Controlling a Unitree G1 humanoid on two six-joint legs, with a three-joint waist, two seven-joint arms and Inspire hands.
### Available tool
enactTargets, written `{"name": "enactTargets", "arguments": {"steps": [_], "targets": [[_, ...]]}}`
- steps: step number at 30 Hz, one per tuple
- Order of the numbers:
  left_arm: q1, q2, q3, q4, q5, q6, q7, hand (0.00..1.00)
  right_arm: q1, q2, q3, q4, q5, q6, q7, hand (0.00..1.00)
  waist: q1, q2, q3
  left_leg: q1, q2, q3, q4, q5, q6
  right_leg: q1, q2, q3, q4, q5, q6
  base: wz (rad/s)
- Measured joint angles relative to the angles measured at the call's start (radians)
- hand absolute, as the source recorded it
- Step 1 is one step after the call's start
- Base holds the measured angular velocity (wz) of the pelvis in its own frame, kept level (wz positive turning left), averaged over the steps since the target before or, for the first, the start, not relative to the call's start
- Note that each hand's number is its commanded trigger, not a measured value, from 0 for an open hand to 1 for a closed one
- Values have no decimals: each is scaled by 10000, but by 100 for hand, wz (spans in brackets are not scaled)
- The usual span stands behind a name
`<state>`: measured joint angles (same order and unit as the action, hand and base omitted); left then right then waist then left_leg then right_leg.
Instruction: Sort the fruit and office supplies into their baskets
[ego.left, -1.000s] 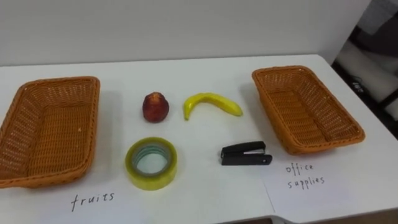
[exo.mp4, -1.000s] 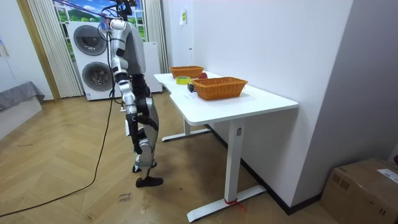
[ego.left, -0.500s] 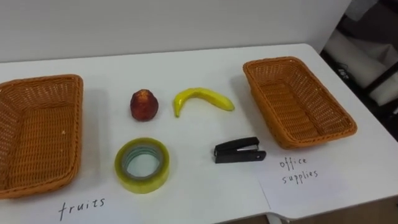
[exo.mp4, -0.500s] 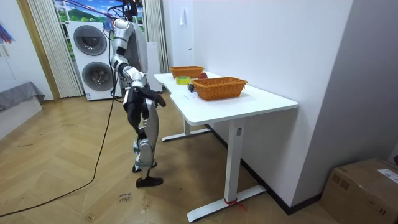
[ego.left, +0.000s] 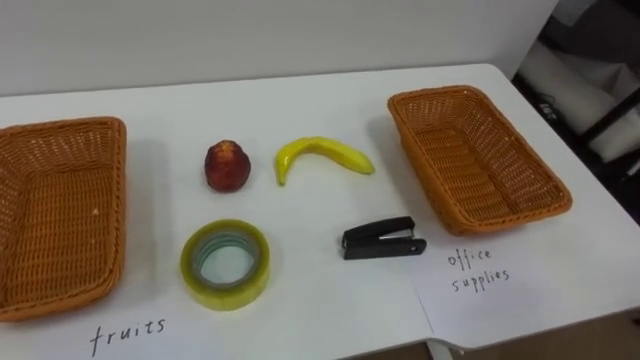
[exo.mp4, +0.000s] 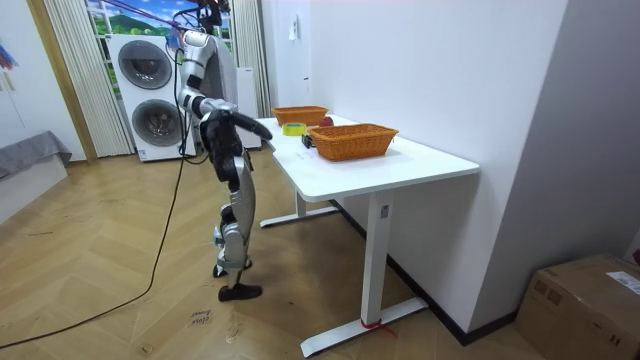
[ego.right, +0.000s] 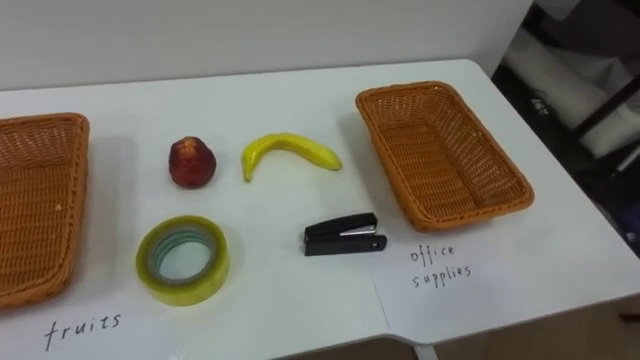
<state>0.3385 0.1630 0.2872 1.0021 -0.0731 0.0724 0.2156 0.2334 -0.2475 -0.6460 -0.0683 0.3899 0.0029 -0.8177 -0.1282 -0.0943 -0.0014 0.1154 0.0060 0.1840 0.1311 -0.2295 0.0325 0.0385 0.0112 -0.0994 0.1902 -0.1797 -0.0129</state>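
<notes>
white table (ego.left: 300, 95): banana (ego.left: 322, 157), red fruit (ego.left: 226, 166) (likely soft, cup it whole), tape roll (ego.left: 225, 264), stapler (ego.left: 381, 238), all seemingly light, between fruit basket (ego.left: 60, 145) and office basket (ego.left: 470, 160); right hand (exo.mp4: 262, 131) near table edge, open.

woven wicker baskets (ego.left: 480, 160), glossy tape roll (ego.left: 225, 264)

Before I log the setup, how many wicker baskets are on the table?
2. The left basket sits at the table's left edge beside the tape roll; the right basket sits right of the banana and stapler. None seem hidden.
</notes>
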Motion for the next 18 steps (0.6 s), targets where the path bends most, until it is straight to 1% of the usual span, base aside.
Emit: {"name": "enactTargets", "arguments": {"steps": [2, 4, 6, 8, 11, 13, 14, 16, 18], "targets": [[11, 27, -164, 44, -4, -6, -3, 0, -89, 0, 21, -159, -523, -1, 16, 0, 13, -76, 13, -11, 7, -49, -1, 0, 0, 7, -18, -98, -6, 1, -1, 7], [12, 6, -197, 106, -4, 12, -19, 0, -219, -1, 34, -426, -1034, 3, 14, 0, 60, -105, 17, -12, 30, -53, -3, -2, 0, 6, -18, -97, -7, 1, -1, 2], [-3, -24, -199, 119, 1, 10, -25, 0, -408, -5, 60, -1157, -1734, 1, 49, 0, 109, -58, 28, -30, 45, -49, -22, -3, 2, -26, -18, -72, -1, 3, 1, 0], [-102, -11, -199, 376, 31, -14, -17, 0, -709, -50, 85, -1547, -2151, -1, 154, 0, 146, -14, 32, -14, 52, -50, -32, -3, 3, -12, -17, -78, 14, 4, 0, 0], [-308, -39, -307, 644, 187, 2, -16, 0, -1161, -359, 238, -1863, -2851, -1, 387, 0, 173, 32, 73, -18, 53, -64, -25, -2, 3, -49, -30, -99, 109, 4, 0, 0], [-402, -73, -355, 744, 268, -3, -25, 0, -1464, -626, 421, -2138, -3359, 4, 720, 0, 217, 64, 85, -19, 61, -64, -7, -2, 3, -53, -34, -105, 136, 5, 0, 0], [-414, -82, -361, 751, 257, -4, -40, 0, -1531, -695, 469, -2213, -3399, 6, 799, 0, 239, 27, 64, -18, 62, -64, -7, -2, 3, -55, -35, -108, 142, 4, 0, 0], [-412, -135, -356, 772, 255, -12, -110, 0, -1974, -952, 763, -2490, -3408, 83, 1048, 0, 273, -4, 49, -31, 64, -64, -11, -2, 3, -60, -38, -117, 154, 4, 0, 0], [-393, -168, -360, 791, 236, -97, -115, 0, -2164, -1136, 868, -2697, -3383, 103, 1257, 0, 360, -34, 34, -10, 68, -64, 10, -2, 3, -34, -36, -130, 152, 5, -1, 0]]}}
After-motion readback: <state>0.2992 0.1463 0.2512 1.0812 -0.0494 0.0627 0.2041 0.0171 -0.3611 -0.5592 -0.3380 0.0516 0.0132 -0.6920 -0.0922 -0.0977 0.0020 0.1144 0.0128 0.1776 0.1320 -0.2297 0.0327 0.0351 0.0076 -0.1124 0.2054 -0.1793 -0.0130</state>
